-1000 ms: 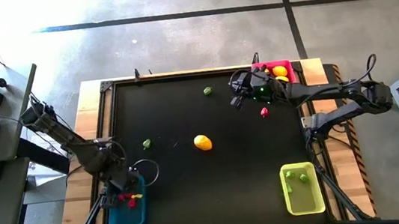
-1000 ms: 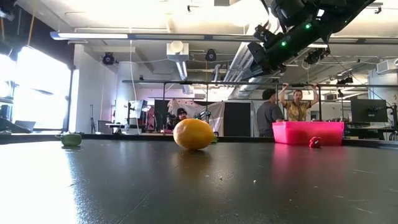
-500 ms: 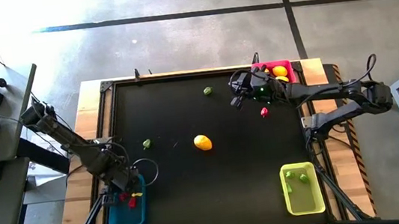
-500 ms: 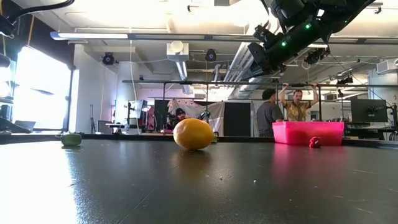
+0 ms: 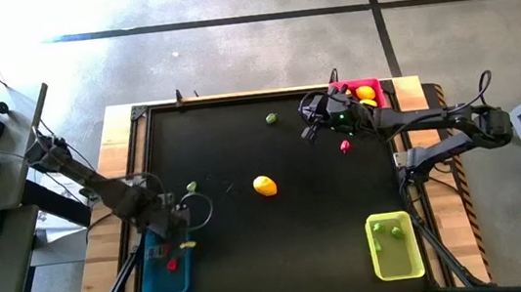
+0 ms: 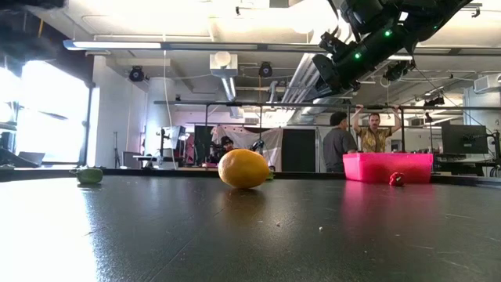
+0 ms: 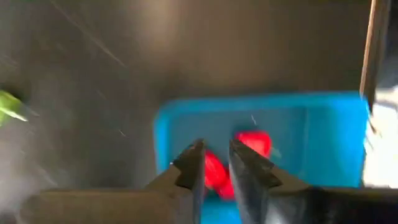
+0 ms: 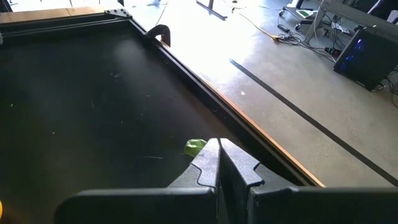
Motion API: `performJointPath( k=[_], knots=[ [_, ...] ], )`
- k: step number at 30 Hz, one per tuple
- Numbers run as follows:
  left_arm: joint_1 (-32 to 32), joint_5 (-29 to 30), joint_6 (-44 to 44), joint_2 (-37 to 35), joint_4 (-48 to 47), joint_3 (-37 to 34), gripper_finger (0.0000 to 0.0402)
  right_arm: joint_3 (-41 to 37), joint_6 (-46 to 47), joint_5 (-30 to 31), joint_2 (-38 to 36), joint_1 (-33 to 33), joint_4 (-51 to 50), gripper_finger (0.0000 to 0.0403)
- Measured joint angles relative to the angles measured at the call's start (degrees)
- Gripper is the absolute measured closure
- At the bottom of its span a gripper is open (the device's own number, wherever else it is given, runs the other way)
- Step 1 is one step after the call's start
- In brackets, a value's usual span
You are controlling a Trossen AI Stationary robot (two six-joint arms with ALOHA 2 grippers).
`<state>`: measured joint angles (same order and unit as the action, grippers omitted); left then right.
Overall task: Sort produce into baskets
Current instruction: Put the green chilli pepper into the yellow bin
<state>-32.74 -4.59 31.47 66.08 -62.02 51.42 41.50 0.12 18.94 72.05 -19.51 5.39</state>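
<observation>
The left claw (image 7: pixel 216 163) hangs over the blue basket (image 5: pixel 166 267) at the near left corner of the desk (image 5: pixel 251 235). Its two fingers are a little apart, with a thin gap between them, and they hold nothing. Right under it, inside the blue basket, lie red pieces (image 7: pixel 252 142). A little farther out on the desk sits a small green piece (image 5: pixel 191 187), and past that a yellow lemon (image 5: pixel 264 186) lies near the middle. The right claw (image 8: pixel 219 152) is up in the air at the far right part of the desk, and its fingers are pressed together with nothing between them. Close to it are a small red piece (image 5: pixel 345 145) on the desk and the pink basket (image 5: pixel 379 92) with yellow fruit inside. Another green piece (image 5: pixel 271 118) lies near the far edge. The yellow-green basket (image 5: pixel 395 246) stands at the near right corner, well apart from both claws, with green pieces in it.
</observation>
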Motion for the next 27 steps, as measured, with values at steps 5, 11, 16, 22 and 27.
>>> performJointPath(
  k=[5, 11, 16, 22, 27],
  knots=[
    [11.1, 3.8, -6.0, 1.1, 0.8, 0.4, 0.0391, 0.0, 0.0, 0.0, 0.0, 0.0, 0.0, 0.0403],
    [24.1, 8.3, -10.8, 6.1, 0.5, 0.3, 0.0375, 0.0, 0.0, 0.0, 0.0, 0.0, -0.1, 0.0403],
    [31.1, 8.7, -12.1, 12.6, 0.9, 0.3, 0.0316, 0.0, 0.0, 0.0, 0.0, 0.0, -0.5, 0.0403],
    [36.3, 9.2, -13.1, 18.4, 0.9, 0.0, 0.0234, 0.0, -0.1, 0.0, 0.0, 0.0, -0.5, 0.0403],
    [40.2, 10.1, -11.9, 19.7, 2.1, -3.5, 0.0193, 0.0, -0.1, 0.0, 0.0, 0.0, -1.5, 0.0403]
  ],
)
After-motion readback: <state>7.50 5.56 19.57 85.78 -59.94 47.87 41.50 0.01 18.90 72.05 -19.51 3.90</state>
